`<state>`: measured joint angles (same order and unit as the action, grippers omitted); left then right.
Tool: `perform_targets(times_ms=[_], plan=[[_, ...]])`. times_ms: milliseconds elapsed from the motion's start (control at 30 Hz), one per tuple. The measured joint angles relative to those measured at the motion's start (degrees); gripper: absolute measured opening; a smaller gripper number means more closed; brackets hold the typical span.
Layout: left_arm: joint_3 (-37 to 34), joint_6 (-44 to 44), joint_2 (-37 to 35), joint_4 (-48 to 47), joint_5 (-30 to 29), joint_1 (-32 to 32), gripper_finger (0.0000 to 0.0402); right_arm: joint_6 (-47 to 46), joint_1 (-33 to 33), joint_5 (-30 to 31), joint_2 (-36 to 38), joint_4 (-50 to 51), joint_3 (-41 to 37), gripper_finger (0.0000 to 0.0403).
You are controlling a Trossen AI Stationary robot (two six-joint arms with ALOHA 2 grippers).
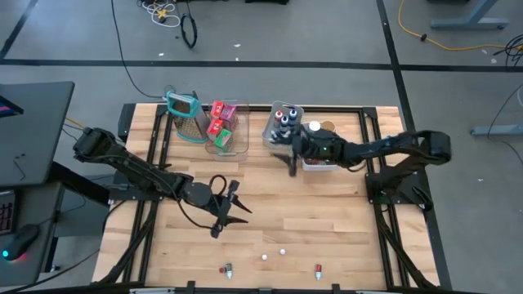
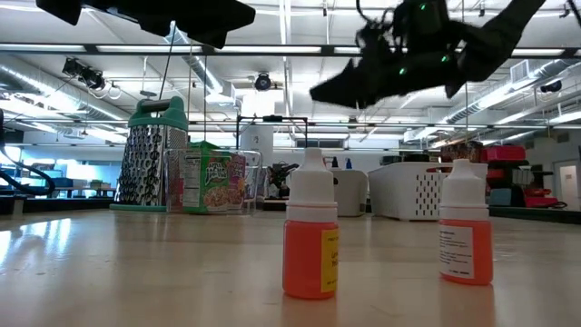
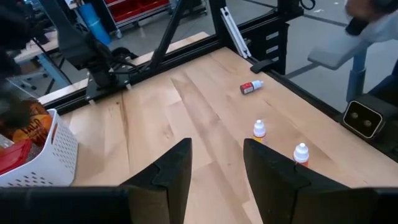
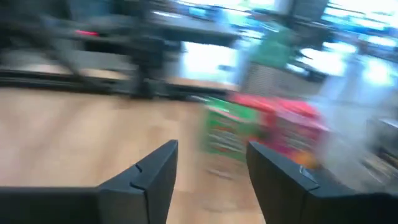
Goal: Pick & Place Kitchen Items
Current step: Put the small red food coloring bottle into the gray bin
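Note:
Two orange dropper bottles with white caps [image 2: 310,236] [image 2: 466,227] stand upright on the wood near the table's front edge; in the left wrist view they show ahead [image 3: 259,129] [image 3: 301,154], with a small white-capped red bottle [image 3: 251,87] lying on its side beyond them. Red, pink and green packets [image 1: 221,121] stand in a clear bin. Dark-capped bottles [image 1: 283,118] stand in a grey bin. My left gripper [image 1: 237,208] hangs open over the table's middle, empty. My right gripper [image 1: 288,153] hangs open beside the grey bin, pointing at the packets [image 4: 261,130], with nothing between its fingers.
A teal-framed grater [image 1: 186,114] stands at the far left beside the clear bin. A white slotted bin [image 1: 320,163] with goods sits under my right arm. More small bottles [image 1: 227,268] [image 1: 318,269] lie near the front edge. Bare wood stretches between the bins and the front bottles.

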<state>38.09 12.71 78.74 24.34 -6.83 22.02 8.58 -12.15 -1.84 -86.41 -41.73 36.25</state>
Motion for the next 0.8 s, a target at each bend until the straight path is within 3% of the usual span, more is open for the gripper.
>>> perform_targets(times_ms=[267, 400, 600, 800], plan=[[0.0, -0.1, 0.0, 2.4, 0.0, -0.1, 0.0153, 1.4, 8.8, -23.8, 9.7, 17.0, 0.0, 0.0181], [0.0, -3.3, -0.3, 5.0, -1.1, -0.3, 0.0153, 2.9, 14.1, -31.6, 11.3, 26.8, 0.0, 0.0170], [0.0, -7.7, -3.8, 7.1, -10.9, -0.4, 0.0153, 6.6, 20.6, -35.6, 11.3, 33.9, 0.0, 0.0153], [0.0, -10.4, -8.2, 1.5, -16.8, -1.3, 0.0153, 5.5, 23.8, -30.3, 11.3, 36.3, 0.0, 0.0140]])
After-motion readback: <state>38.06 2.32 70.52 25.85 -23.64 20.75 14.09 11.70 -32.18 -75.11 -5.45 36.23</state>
